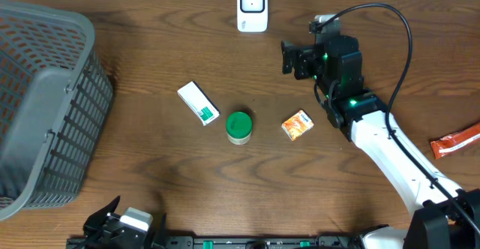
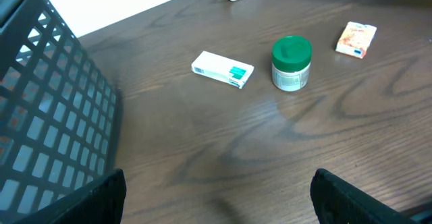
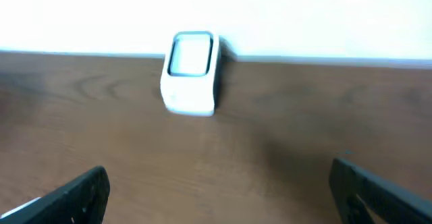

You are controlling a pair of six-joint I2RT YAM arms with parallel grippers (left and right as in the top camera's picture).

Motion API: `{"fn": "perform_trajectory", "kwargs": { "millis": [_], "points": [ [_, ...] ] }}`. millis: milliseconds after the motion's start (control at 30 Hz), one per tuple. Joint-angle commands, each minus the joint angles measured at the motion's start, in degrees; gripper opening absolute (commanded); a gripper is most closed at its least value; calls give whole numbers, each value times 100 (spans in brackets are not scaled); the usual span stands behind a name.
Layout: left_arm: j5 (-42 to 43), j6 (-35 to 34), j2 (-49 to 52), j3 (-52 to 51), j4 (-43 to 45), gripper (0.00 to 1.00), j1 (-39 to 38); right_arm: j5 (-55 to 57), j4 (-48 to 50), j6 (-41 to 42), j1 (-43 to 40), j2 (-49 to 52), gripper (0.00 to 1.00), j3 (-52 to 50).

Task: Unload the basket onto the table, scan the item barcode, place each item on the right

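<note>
Counted on the brown surface (image 1: 150, 166): one basket, one box, one jar, two packets and one scanner, with two arms over them.

Nearest, at 7 o'clock from the middle, the left gripper (image 2: 217, 180) hovers at the near edge. Its fingers (image 2: 101, 197) are spread wide, holding nothing and touching nothing.

In the middle stands the green-lidded jar (image 1: 239, 127), upright. The white-and-green box (image 1: 198, 103) lies flat near it at 10 o'clock, apart from it. The orange packet (image 1: 298, 124) lies near the jar at 3 o'clock, beside the right arm's wrist but not touching any finger. The red packet (image 1: 455, 140) lies well apart at the 3 o'clock edge. The grey mesh basket (image 1: 45, 106) fills the 9 o'clock side.

Farther out, at 1 o'clock from the jar, the right gripper (image 3: 216, 173) is above bare wood and faces the scanner. Its fingers (image 3: 74, 197) are spread wider than the left ones, with nothing between them.

Farthest, at 12 o'clock, the white scanner (image 1: 252, 7) stands upright at the far edge, its window facing the right gripper. No item is at the scanner.
</note>
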Motion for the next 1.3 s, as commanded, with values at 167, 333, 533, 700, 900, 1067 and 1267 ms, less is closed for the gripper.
{"fn": "perform_trajectory", "kwargs": {
  "millis": [167, 333, 533, 700, 900, 1067, 1267],
  "points": [
    [87, 33, -35, 26, 13, 86, 24, -2076, -3005, 256, 142, -114, 99, -7],
    [85, 33, -35, 26, 13, 86, 24, -1856, -3639, -116, 146, -107, 99, -11],
    [87, 33, -37, 26, 13, 86, 24, -1320, -3657, -216, 164, -101, 99, -11],
    [85, 33, -37, 26, 13, 86, 24, -929, -3661, -531, 164, 94, 99, -11],
    [87, 33, -35, 26, 13, 86, 24, -597, -3613, -966, 164, 684, 99, -11],
    [87, 33, -37, 26, 13, 86, 24, -590, -3289, -1239, 258, 1281, 99, -11],
    [85, 33, -37, 26, 13, 86, 24, -313, -3077, -1493, 358, 1635, 99, -11]
  ]
}}
